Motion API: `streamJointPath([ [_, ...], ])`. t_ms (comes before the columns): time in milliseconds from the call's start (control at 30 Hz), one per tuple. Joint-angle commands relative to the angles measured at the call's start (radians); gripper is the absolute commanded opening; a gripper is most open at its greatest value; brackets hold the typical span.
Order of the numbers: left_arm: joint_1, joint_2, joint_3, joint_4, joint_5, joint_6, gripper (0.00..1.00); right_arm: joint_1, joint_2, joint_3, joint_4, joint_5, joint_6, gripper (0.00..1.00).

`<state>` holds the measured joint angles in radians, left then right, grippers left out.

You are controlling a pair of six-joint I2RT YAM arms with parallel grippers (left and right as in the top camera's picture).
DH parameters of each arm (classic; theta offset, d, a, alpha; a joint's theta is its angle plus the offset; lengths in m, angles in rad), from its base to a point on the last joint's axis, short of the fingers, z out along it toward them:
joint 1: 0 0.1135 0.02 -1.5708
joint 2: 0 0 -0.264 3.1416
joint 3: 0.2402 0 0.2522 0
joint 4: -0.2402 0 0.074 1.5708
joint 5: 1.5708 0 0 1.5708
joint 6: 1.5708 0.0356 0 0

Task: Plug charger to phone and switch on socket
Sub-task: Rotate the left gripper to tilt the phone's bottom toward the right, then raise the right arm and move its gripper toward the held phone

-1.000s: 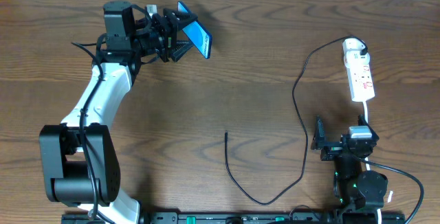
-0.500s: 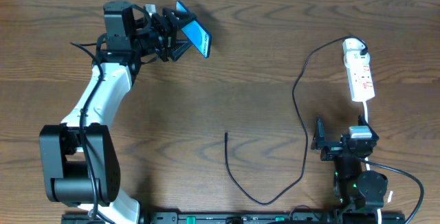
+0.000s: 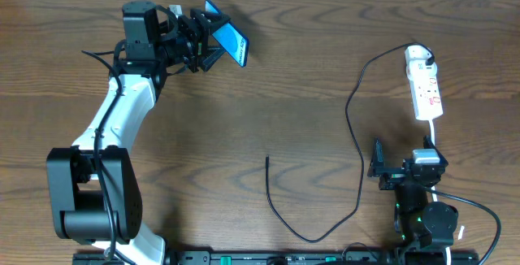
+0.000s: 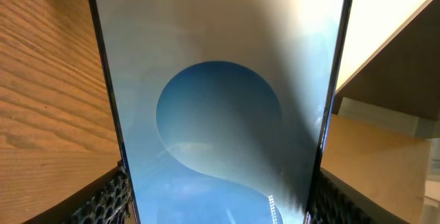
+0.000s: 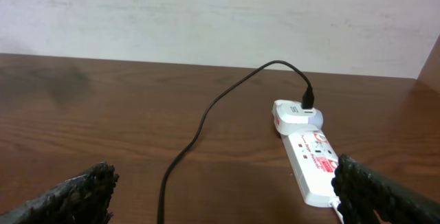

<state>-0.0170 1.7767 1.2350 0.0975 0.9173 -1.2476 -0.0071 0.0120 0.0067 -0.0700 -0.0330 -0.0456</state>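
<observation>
1. Right now, overhead view: your left gripper (image 3: 210, 41) is clamped across the phone (image 3: 231, 42) up at 11 o'clock on the table (image 3: 284, 78), with the blue screen tilted up off the wood.
2. Early days, by my reading. The charger (image 3: 358, 135) lies loose, and its small connector tip (image 3: 267, 159) rests near the middle of the table, toward 6 o'clock, well apart from the phone. Nothing is plugged into the phone yet.
3. The socket (image 3: 426, 84) sits at 2 o'clock, a slim white strip with red markings. The charger's far end runs into its 12 o'clock end.
4. Your right gripper (image 3: 377, 168) waits at 5 o'clock, jaws spread wide and empty, just below the socket.
5. Left wrist view: the phone (image 4: 220, 114) fills the frame, a big blue circle on paler blue inside a black frame. The textured pads (image 4: 103, 200) press both of its long edges at 7 and 5 o'clock. It's a firm hold, and the screen is lit.
6. Right wrist view: the socket (image 5: 313, 161) lies at 3 o'clock and the black cable (image 5: 206, 121) curves away from its plug toward 7 o'clock. The open fingers (image 5: 75, 193) frame the bottom corners and hold nothing.
7. You cannot tell from here whether the switch is on. Left to do, I'd judge: fetch the tip, seat it in the phone, then press the switch.
</observation>
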Motion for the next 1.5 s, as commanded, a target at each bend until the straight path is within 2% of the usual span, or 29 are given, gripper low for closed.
streamJointPath([
  [0, 0.0, -0.03, 0.031, 0.009, 0.012, 0.025, 0.08, 0.009, -0.005, -0.001, -0.005, 0.008, -0.012, 0.99],
  [200, 0.0, -0.03, 0.031, 0.009, 0.012, 0.025, 0.08, 0.008, -0.005, -0.001, 0.021, 0.019, -0.013, 0.99],
  [367, 0.0, -0.03, 0.031, 0.009, 0.012, 0.025, 0.07, 0.009, -0.005, -0.001, 0.046, -0.081, -0.008, 0.99],
  [533, 0.0, -0.03, 0.031, 0.01, 0.012, 0.024, 0.08, 0.009, -0.005, 0.004, 0.117, -0.141, 0.079, 0.99],
  [800, 0.0, -0.03, 0.031, 0.01, 0.012, 0.025, 0.07, 0.008, 0.064, 0.113, 0.123, -0.231, 0.078, 0.99],
  [1000, 0.0, -0.03, 0.031, 0.01, 0.012, 0.024, 0.07, 0.008, 0.276, 0.297, 0.118, -0.327, 0.079, 0.99],
  [1167, 0.0, -0.03, 0.031, 0.01, 0.012, 0.024, 0.08, 0.009, 0.542, 0.5, 0.061, -0.483, 0.093, 0.99],
  [1467, 0.0, -0.03, 0.031, 0.01, 0.012, 0.024, 0.07, 0.009, 1.021, 0.906, -0.208, -0.769, 0.104, 0.99],
])
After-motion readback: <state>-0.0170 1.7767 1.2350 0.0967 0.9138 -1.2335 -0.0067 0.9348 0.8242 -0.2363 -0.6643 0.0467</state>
